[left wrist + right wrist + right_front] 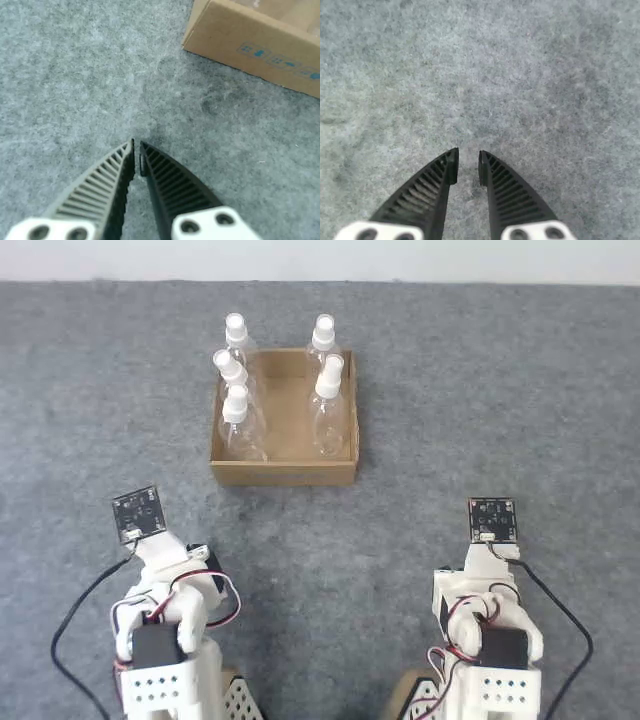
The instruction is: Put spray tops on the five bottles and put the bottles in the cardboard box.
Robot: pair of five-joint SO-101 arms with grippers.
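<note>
Five bottles (236, 406) in box (285, 474), fwd of L hand (137, 145), R hand (468, 155)

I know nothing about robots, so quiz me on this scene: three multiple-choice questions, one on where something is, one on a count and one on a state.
1. Where is the cardboard box?
A) resting on the grey table
B) hanging from a gripper
C) tipped on its side

2. How many white spray tops are there?
A) three
B) five
C) seven

3. How is the left gripper?
A) shut on a bottle
B) wide open
C) shut, with nothing in it

Answers:
1 A: the high view shows the box flat on the table, open side up.
2 B: five white tops can be counted there.
3 C: in the left wrist view its fingertips nearly touch, with nothing between them.
</note>
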